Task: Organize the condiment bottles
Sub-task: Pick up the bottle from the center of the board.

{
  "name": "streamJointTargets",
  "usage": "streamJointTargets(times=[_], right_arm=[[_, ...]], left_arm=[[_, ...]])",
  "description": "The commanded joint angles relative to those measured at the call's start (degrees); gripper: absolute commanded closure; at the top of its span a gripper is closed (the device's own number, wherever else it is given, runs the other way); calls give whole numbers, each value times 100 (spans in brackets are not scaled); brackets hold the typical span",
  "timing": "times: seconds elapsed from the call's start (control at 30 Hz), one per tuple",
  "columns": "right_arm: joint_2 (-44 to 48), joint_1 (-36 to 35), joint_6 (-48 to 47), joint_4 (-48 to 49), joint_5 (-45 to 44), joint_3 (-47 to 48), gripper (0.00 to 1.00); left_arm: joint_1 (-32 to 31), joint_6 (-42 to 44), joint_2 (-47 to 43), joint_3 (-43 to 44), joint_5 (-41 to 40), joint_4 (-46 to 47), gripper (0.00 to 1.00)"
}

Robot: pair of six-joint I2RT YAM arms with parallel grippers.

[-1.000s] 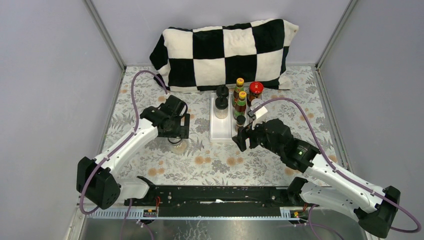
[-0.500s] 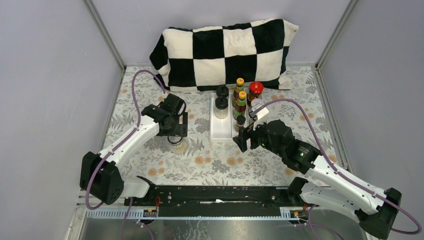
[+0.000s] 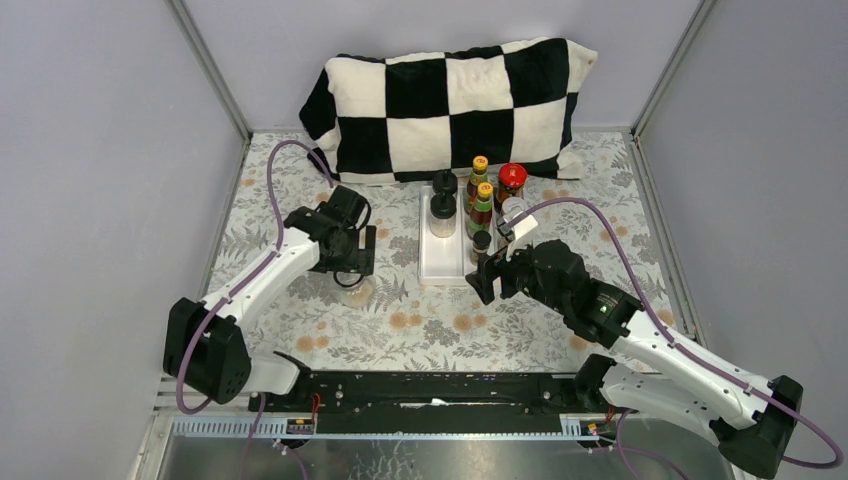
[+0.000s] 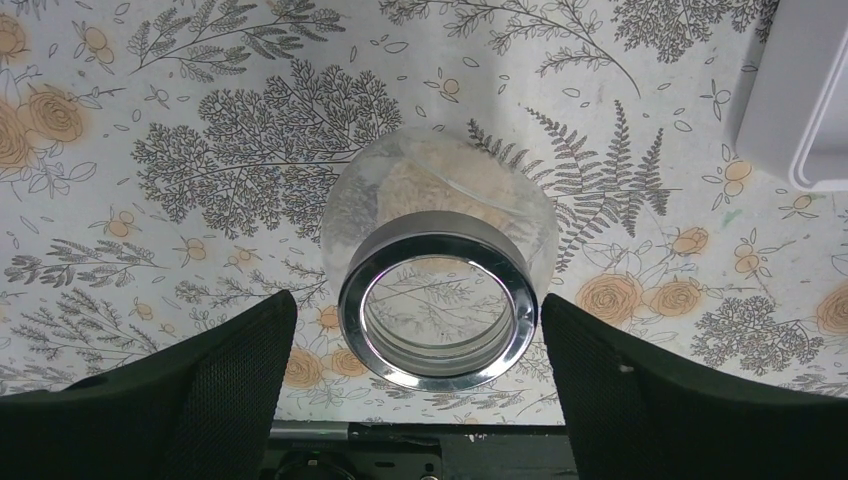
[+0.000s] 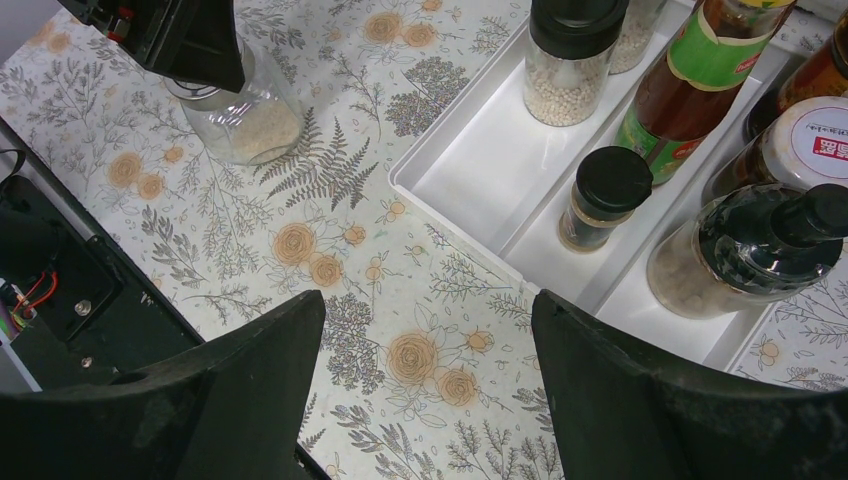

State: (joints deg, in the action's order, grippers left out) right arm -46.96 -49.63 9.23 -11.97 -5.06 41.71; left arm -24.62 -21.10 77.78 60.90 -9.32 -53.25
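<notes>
A squat clear glass jar (image 4: 440, 190) with a metal-rimmed lid (image 4: 437, 310) and pale grains inside stands on the floral cloth left of the tray (image 3: 355, 292). My left gripper (image 4: 417, 330) is open and straddles the lid, with a narrow gap on each side. In the white tray (image 3: 440, 265) stand two yellow-capped sauce bottles (image 3: 480, 165), a red-lidded jar (image 3: 512, 175), black-capped spice jars (image 3: 443, 205) and a small black-capped jar (image 5: 605, 200). My right gripper (image 5: 428, 310) hangs open over the cloth at the tray's near right corner, holding nothing.
A black-and-white checked pillow (image 3: 450, 100) lies along the back wall behind the tray. A clear bottle with a black stopper (image 5: 750, 250) and a white-lidded jar (image 5: 810, 140) fill the tray's right lane. Grey walls close in both sides.
My left arm has shifted slightly over the glass jar and its jaws have come in a little round the lid. The right arm has barely moved.
</notes>
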Motion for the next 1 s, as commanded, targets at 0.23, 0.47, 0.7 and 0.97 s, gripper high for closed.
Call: streamJointTargets(times=[0.23, 0.47, 0.7, 0.97], right_arm=[[12, -53, -53, 263, -97, -49, 18], [-32, -55, -53, 316, -92, -92, 17], [-39, -52, -58, 317, -94, -86, 17], [-59, -52, -54, 300, -83, -59, 17]], left_arm=[[45, 264, 53, 41, 259, 201, 17], [45, 267, -12, -51, 315, 171, 26], [45, 239, -39, -87, 509, 166, 37], [36, 98, -155, 16, 766, 213, 39]])
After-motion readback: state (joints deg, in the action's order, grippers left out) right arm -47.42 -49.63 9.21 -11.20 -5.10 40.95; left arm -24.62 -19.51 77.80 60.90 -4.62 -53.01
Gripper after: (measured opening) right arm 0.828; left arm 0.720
